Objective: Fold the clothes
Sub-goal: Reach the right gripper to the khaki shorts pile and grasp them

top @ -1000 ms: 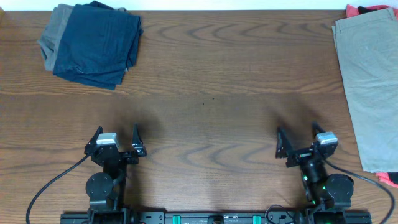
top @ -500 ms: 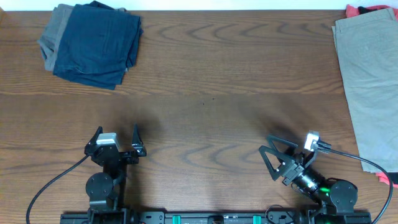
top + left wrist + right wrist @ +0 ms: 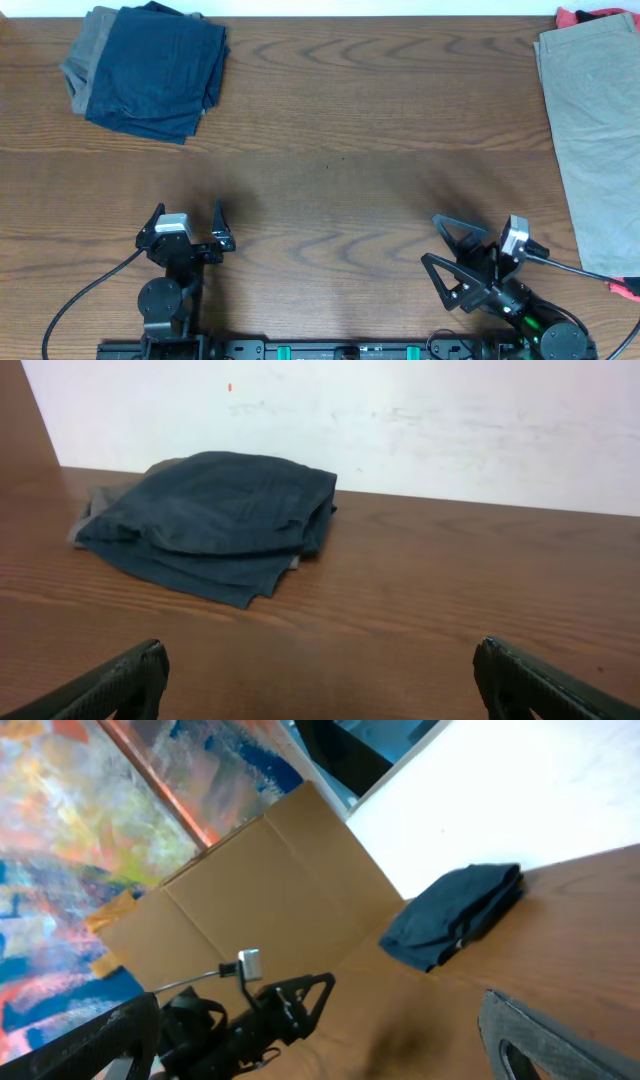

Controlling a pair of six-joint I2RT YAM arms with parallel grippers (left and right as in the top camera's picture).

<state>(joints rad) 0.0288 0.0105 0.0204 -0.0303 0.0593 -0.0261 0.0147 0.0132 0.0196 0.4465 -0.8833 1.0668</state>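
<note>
My left gripper [image 3: 187,211] points straight ahead, jaws spread wide; my right gripper [image 3: 432,240], also spread, is turned leftward.
</note>
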